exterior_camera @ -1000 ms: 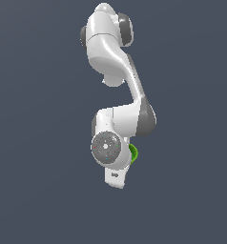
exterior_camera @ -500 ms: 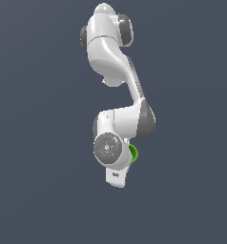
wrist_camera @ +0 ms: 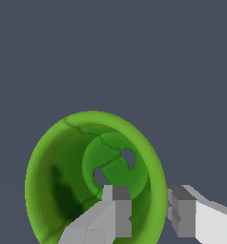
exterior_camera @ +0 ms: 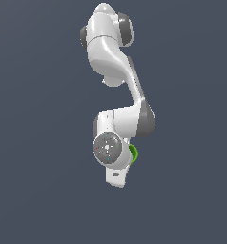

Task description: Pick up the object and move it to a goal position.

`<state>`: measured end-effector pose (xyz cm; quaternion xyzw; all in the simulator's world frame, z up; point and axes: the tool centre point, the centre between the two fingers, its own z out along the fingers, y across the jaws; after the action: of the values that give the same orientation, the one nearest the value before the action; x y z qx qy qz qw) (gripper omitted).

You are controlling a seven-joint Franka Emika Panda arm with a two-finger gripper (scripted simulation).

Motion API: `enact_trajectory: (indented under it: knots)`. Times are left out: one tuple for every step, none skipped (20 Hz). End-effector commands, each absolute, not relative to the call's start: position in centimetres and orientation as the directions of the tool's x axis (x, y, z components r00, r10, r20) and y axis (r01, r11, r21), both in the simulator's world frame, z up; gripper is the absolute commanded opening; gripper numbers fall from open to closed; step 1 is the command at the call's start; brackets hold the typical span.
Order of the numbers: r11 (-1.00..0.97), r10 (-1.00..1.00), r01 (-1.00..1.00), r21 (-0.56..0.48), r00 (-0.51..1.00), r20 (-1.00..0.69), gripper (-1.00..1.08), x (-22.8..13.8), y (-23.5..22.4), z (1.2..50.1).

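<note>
In the exterior view, the white arm (exterior_camera: 116, 71) stands against a plain dark grey-blue backdrop, its upper links rising to a rounded joint with grey caps and its lower links folding down to the wrist. A round grey flange (exterior_camera: 107, 148) with small coloured dots faces the camera at the wrist, and below it the white hand body tapers downward. Toward the exterior view's right of that flange, a sliver of the green cup (exterior_camera: 133, 153) peeks out from behind the wrist; most of it is hidden by the arm.

The wrist view looks straight into the cup (wrist_camera: 63, 176) (its hollow interior faces the camera). The rim is a bright green ring, the inner wall is darker with thin crack-like lines, and two small holes in its floor show the grey backdrop through them. One grey finger (wrist_camera: 116, 209) reaches inside the cup's mouth, and the other finger (wrist_camera: 182, 209) sits just outside the wall. The gripper (wrist_camera: 149, 209) is therefore closed across the cup's rim, with the wall pinched between the two fingers. No surface shows beneath the cup in either view
</note>
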<state>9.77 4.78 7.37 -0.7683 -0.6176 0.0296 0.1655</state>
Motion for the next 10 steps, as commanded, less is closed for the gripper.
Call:
enact_trajectory:
  knots:
    - [-0.182, 0.959, 0.939, -0.292, 0.235, 0.159, -1.00, 9.6, 4.8, 7.4]
    - [-0.182, 0.959, 0.939, -0.292, 0.235, 0.159, -1.00, 9.5, 4.8, 7.4]
    - [-0.182, 0.959, 0.939, -0.292, 0.235, 0.159, -1.00, 9.4, 4.9, 7.4]
    - [-0.182, 0.959, 0.939, -0.292, 0.235, 0.159, -1.00, 9.3, 4.9, 7.4]
    - [-0.182, 0.959, 0.939, -0.292, 0.235, 0.159, -1.00, 9.2, 4.9, 7.5]
    - [-0.182, 0.959, 0.939, -0.292, 0.235, 0.159, -1.00, 9.0, 5.0, 7.5]
    - [-0.182, 0.959, 0.939, -0.292, 0.235, 0.159, -1.00, 8.8, 5.0, 7.6]
    - [-0.182, 0.959, 0.939, -0.291, 0.235, 0.158, -1.00, 8.6, 5.0, 7.6]
    - [-0.182, 0.959, 0.939, -0.291, 0.235, 0.158, -1.00, 8.4, 5.1, 7.7]
    - [-0.182, 0.959, 0.939, -0.291, 0.235, 0.158, -1.00, 8.2, 5.1, 7.7]
